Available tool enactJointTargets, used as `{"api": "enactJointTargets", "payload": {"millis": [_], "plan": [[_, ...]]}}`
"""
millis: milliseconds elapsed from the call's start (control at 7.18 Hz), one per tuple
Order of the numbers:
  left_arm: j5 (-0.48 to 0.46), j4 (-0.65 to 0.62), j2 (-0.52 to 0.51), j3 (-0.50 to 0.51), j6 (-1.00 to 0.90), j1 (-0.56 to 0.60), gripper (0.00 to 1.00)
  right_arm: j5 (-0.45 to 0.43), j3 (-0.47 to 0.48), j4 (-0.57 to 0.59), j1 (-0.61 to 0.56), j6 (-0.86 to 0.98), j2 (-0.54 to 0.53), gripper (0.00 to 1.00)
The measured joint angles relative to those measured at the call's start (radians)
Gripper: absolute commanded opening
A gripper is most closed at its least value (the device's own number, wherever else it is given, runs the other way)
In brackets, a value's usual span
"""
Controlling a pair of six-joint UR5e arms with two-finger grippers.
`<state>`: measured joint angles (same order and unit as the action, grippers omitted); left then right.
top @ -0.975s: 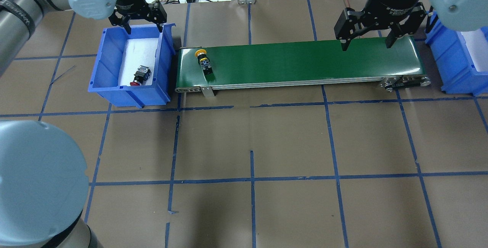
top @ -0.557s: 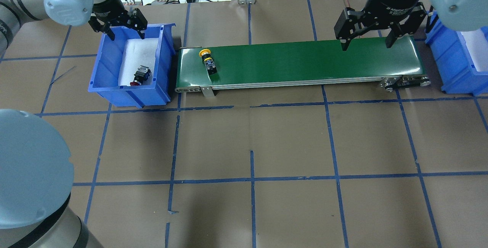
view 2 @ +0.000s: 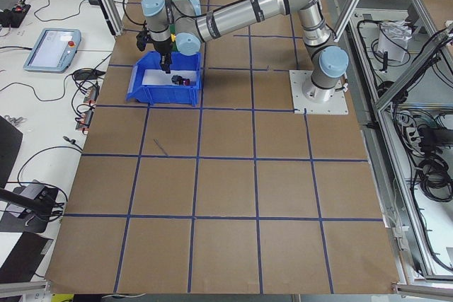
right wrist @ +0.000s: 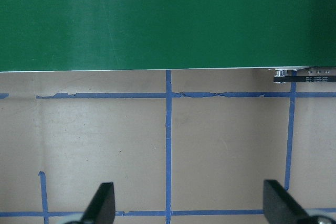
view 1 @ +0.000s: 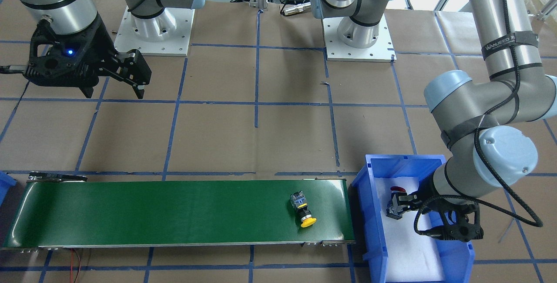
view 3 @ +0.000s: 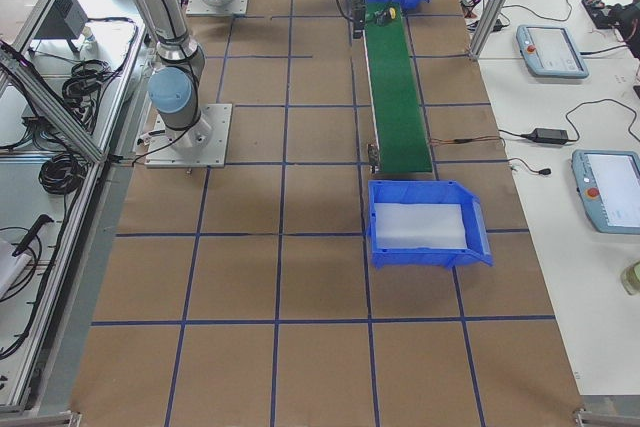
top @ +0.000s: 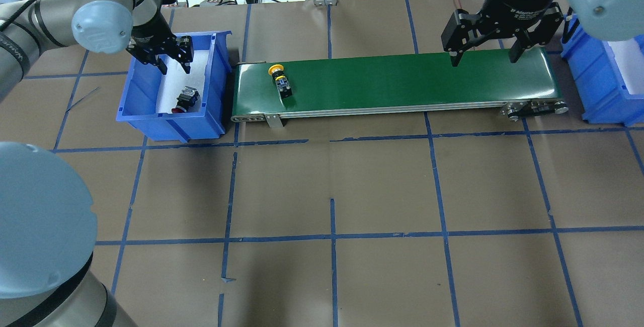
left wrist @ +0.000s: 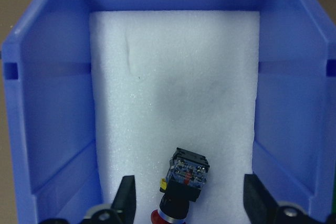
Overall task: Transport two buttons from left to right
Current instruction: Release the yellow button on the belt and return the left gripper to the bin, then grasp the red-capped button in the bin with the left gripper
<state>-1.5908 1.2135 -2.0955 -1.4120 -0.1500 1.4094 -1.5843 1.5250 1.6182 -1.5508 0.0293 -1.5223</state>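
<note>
The red button (top: 187, 99) lies on its side on white foam in the left blue bin (top: 171, 126). It also shows in the front view (view 1: 396, 202) and the left wrist view (left wrist: 186, 182). My left gripper (top: 175, 68) is partly closed, lowered inside the bin just behind the red button; in the wrist view its fingers (left wrist: 127, 198) stand on either side of the button, apart from it. The yellow button (top: 282, 81) lies on the green conveyor belt (top: 402, 80) near its left end. My right gripper (top: 483, 60) is open and empty, held high over the table, just in front of the belt's right half.
A second blue bin (top: 598, 90) with white foam stands off the belt's right end. Brown paper with blue tape lines covers the table. Cables and an aluminium post are at the far edge.
My left gripper has moved down into the left bin toward the red button. The yellow button has moved a little to the right along the belt. The right arm has not moved.
</note>
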Motion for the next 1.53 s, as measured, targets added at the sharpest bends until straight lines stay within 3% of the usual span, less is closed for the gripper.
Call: {"api": "enactJointTargets", "payload": {"millis": [1532], "plan": [[0.002,-0.008,-0.010,-0.096,-0.034,0.000,0.61,0.001,0.001,-0.001,0.000,-0.001,0.000,1.00]]}}
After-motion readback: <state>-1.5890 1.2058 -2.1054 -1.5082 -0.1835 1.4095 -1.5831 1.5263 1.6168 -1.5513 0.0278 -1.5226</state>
